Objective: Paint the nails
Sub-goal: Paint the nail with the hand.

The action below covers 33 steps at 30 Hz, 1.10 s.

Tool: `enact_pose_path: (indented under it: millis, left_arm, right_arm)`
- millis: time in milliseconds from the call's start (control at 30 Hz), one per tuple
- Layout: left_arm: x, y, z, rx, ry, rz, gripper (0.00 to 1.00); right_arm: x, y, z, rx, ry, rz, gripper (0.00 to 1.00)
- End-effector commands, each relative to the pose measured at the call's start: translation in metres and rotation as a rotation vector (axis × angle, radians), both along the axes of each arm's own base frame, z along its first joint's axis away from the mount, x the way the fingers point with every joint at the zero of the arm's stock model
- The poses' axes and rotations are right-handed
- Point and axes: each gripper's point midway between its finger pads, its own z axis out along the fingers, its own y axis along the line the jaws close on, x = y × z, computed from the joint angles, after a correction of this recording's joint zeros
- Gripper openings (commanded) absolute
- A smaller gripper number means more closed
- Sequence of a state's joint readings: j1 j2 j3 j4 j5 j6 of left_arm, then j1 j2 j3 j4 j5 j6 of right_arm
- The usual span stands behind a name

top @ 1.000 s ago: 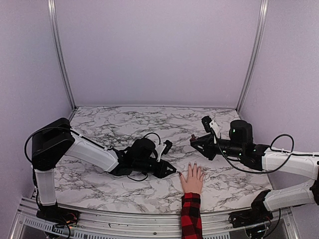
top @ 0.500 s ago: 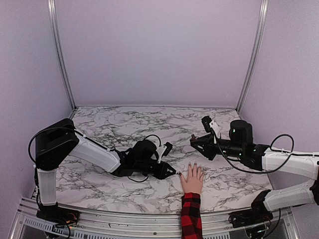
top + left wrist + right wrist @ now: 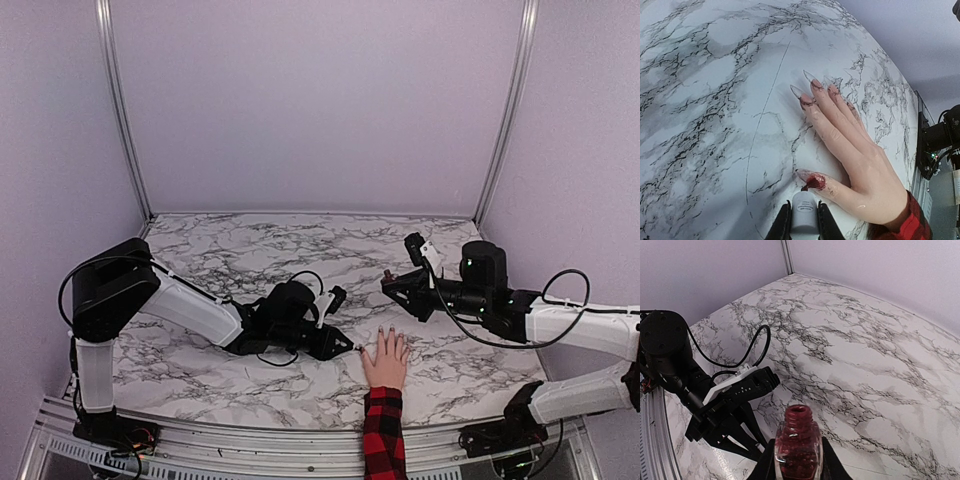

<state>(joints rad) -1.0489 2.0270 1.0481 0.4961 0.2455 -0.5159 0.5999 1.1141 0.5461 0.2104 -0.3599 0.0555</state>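
Note:
A pale hand (image 3: 385,360) in a red-and-black plaid sleeve lies palm down near the table's front edge. Its nails (image 3: 809,87) are long, pointed and clear, with dark red smears near their bases. My left gripper (image 3: 804,216) is shut on a white brush cap (image 3: 804,205). The cap's brush touches the thumb nail (image 3: 812,180), which carries a wet red patch. In the top view the left gripper (image 3: 350,347) sits just left of the thumb. My right gripper (image 3: 796,462) is shut on an open bottle of red polish (image 3: 798,440). It holds the bottle upright above the table, beyond the fingers (image 3: 390,280).
The marble-patterned table (image 3: 250,250) is walled by lilac panels at the back and sides. A metal rail (image 3: 250,440) runs along its near edge. The left arm's black wrist and cable (image 3: 735,395) lie low over the table, left of the bottle.
The left arm has shifted slightly, its upper links leaning a little to the right. Its gripper stays at the thumb. The right arm and the hand have not moved.

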Motion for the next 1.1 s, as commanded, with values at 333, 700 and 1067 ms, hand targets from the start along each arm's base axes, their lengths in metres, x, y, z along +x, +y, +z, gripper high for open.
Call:
enact_pose_path:
  millis: [333,700,1067]
  left_arm:
    - [0.0026,-0.0063,-0.0003,-0.004,0.000,-0.008,0.00]
    - [0.0035,-0.0057,-0.0026,0.005,0.001,-0.003,0.00]
    - [0.0116,-0.0033,0.0030,-0.001,-0.007,0.025,0.00]
  right_arm:
    - [0.0048,0.0004,0.0135,0.025,-0.047,-0.005,0.00]
    - [0.0047,0.0003,0.0131,0.024,-0.045,-0.006,0.00]
    - [0.0047,0.0000,0.0131,0.025,-0.045,-0.007,0.00]
